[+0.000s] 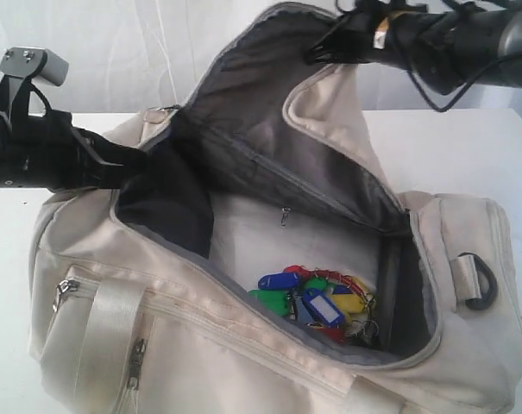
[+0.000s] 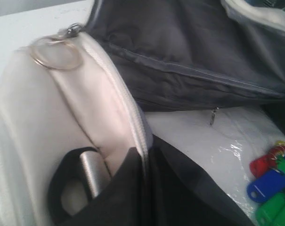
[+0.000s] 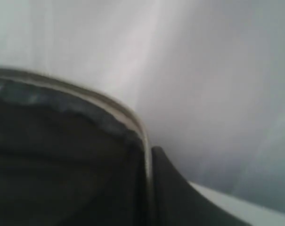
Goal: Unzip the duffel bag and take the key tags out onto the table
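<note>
The cream duffel bag lies on the white table, unzipped and gaping wide, its dark grey lining showing. The key tags, a bunch in blue, green, red and yellow, rest on the bag's floor toward its right end; the left wrist view catches them too, key tags. My left gripper is shut on the opening's rim at the bag's left end, with the zip edge pinched between the jaws of the left gripper. My right gripper is shut on the far flap and holds it raised; the flap edge runs into the right gripper.
A black-and-silver D-ring hangs at the bag's right end, another D-ring sits by my left jaws. An inner pocket's zip pull dangles on the back wall. A white curtain stands behind the table.
</note>
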`<state>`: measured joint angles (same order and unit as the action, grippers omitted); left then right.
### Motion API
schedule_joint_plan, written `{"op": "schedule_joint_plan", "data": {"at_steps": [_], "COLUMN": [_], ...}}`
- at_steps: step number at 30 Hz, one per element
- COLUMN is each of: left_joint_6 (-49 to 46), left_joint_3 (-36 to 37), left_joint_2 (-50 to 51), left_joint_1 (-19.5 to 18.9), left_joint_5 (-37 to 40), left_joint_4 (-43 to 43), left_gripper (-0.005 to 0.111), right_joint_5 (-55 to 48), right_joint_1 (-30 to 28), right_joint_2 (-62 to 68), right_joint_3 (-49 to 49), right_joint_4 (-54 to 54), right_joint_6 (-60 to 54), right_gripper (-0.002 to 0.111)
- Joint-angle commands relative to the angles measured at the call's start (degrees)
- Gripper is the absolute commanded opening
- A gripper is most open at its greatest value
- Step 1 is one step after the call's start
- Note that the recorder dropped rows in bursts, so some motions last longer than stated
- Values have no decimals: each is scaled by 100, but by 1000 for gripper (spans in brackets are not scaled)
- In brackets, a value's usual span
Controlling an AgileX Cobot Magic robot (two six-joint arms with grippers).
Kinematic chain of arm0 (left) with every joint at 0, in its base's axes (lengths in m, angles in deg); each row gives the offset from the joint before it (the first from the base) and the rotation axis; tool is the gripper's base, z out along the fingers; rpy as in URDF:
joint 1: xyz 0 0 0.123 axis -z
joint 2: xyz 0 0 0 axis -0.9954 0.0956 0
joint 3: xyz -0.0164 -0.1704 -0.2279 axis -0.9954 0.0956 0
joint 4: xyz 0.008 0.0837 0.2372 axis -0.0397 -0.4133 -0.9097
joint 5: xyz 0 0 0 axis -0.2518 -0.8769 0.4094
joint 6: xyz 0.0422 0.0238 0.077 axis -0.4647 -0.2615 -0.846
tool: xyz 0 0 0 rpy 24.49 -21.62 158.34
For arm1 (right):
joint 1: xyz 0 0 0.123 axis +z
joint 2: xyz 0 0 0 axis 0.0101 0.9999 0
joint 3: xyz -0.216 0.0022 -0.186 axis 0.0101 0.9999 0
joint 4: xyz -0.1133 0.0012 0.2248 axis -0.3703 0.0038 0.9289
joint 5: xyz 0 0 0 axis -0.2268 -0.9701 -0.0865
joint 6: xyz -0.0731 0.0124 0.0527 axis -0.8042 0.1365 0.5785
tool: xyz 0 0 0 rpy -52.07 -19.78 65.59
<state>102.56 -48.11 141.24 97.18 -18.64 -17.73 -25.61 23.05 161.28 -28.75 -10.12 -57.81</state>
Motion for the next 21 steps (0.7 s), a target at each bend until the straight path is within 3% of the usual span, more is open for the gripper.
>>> {"op": "schedule_joint_plan", "data": {"at_steps": [1, 6, 10, 14, 19, 21], "left_joint_6": [27, 27, 27, 27, 39, 39], "left_joint_3": [25, 25, 25, 25, 25, 25], "left_joint_2": [-34, -34, -34, -34, -34, -34], "left_joint_1": [7, 7, 7, 7, 7, 7], "left_joint_5": [-320, -353, -361, -331, -261, -201], "left_joint_4": [-182, -182, -182, -182, -182, -182], "left_gripper": [0, 0, 0, 15, 39, 45], "right_joint_5": [-655, -771, -994, -1562, -2424, -2540], "right_joint_1": [-200, -187, -187, -187, -187, -213], "right_joint_2": [-23, -219, -546, -1082, -1863, -2124], "right_joint_3": [-55, -55, -55, -55, -55, -55], "right_joint_4": [320, 320, 320, 320, 309, 321], "right_joint_6": [445, 498, 770, 342, -1761, -1717], "right_gripper": [22, 50, 66, 67, 62, 61]}}
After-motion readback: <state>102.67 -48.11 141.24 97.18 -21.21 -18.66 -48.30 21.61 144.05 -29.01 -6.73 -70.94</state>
